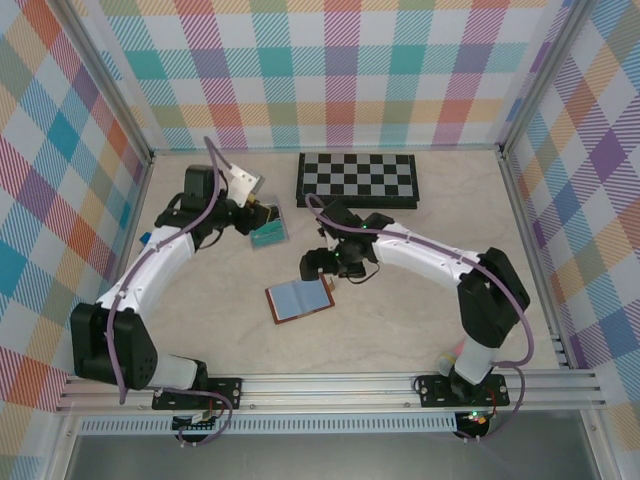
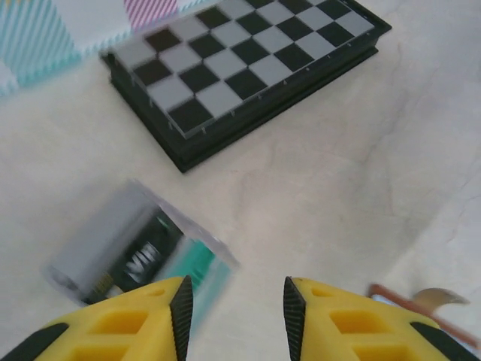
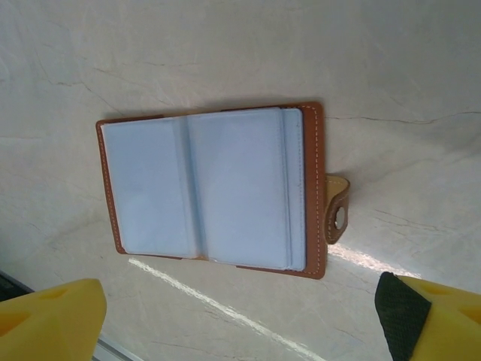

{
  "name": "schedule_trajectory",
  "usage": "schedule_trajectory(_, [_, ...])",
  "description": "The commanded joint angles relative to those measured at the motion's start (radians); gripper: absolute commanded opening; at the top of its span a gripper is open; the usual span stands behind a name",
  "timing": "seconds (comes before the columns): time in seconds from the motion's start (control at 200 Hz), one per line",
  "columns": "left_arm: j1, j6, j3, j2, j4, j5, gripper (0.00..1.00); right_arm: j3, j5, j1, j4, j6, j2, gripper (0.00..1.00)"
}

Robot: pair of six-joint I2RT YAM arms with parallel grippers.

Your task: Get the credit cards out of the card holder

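Pale marbled worktop is carrying the card holder (image 3: 214, 192), which is lying spread open and flat, its blue-grey pockets looking empty. Right jaws are hovering wide apart above it, touching nothing. Left jaws are standing apart and empty well above the credit cards (image 2: 197, 267), which are lying blurred in a clear tray (image 2: 101, 237) near the chessboard (image 2: 240, 68). A card hiding in a pocket could be getting missed, and a careless descent risks sliding the thin holder along the smooth surface.

Brown card holder (image 3: 210, 188), black-and-grey chessboard (image 1: 357, 179)
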Motion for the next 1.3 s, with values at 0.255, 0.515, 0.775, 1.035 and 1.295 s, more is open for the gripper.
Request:
schedule_trajectory(0.255, [-0.086,-0.54,-0.414,-0.478,0.047,-0.232,0.35,0.08,0.023,0.035,-0.032,-0.029,0.103,0.78])
schedule_trajectory(0.515, [-0.105,-0.872,-0.472,-0.603,-0.221,-0.342,0.34,0.124,0.098,0.06,-0.036,-0.011,0.118,0.78])
schedule_trajectory(0.775, [-0.133,-1.027,-0.48,-0.387,-0.166,-0.157,0.27,0.189,0.068,0.082,-0.05,-0.024,0.179,0.71])
schedule_trajectory(1.035, [-0.23,-1.152,-0.484,-0.172,0.007,-0.109,0.25,0.253,0.056,0.08,-0.107,-0.03,0.267,0.61])
schedule_trajectory(1.295, [-0.274,-1.198,-0.45,-0.012,0.003,-0.172,0.18,0.309,0.061,0.076,-0.189,-0.021,0.343,0.58])
